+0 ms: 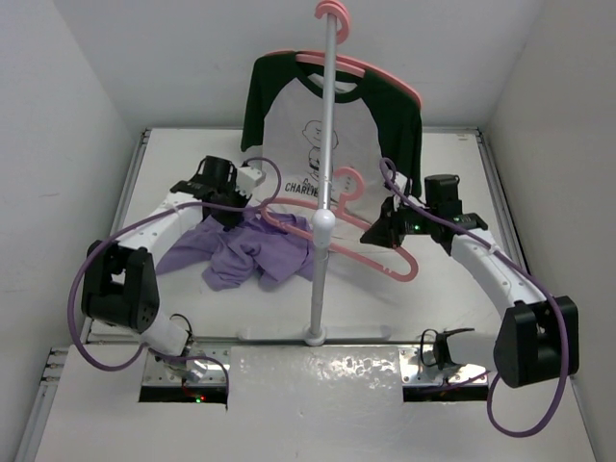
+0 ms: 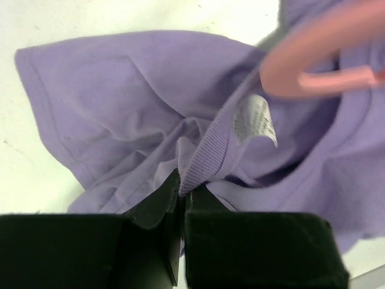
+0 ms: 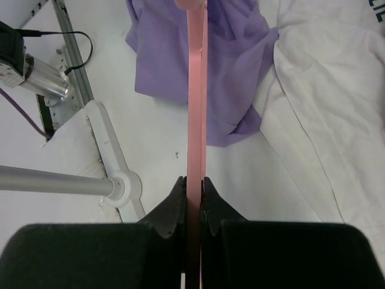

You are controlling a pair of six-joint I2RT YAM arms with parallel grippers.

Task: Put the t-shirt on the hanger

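L gripper (image 2: 182,192) shut on ribbed collar of t-shirt (image 2: 120,102), pinch right at neck rim, label (image 2: 255,120) just beyond the tips. R gripper (image 3: 194,183) clamped on hanger (image 3: 196,90), edge-on btw the fingers, toward its right end. Hanger long axis diag in top view: far-left end by the collar, near-right end past R gripper. Appears lifted off table (image 1: 173,154), stand pole (image 1: 327,144) crossing in front. Shirt bunched on table left of pole, mostly near-right of L gripper. Key relation: hanger's left tip just right of and a bit beyond the pinched collar, close, contact unclear. Judged next: slide tip leftward into neck opening. L arm nearer shirt, R arm drives hanger. Risk: tip riding outside the collar.
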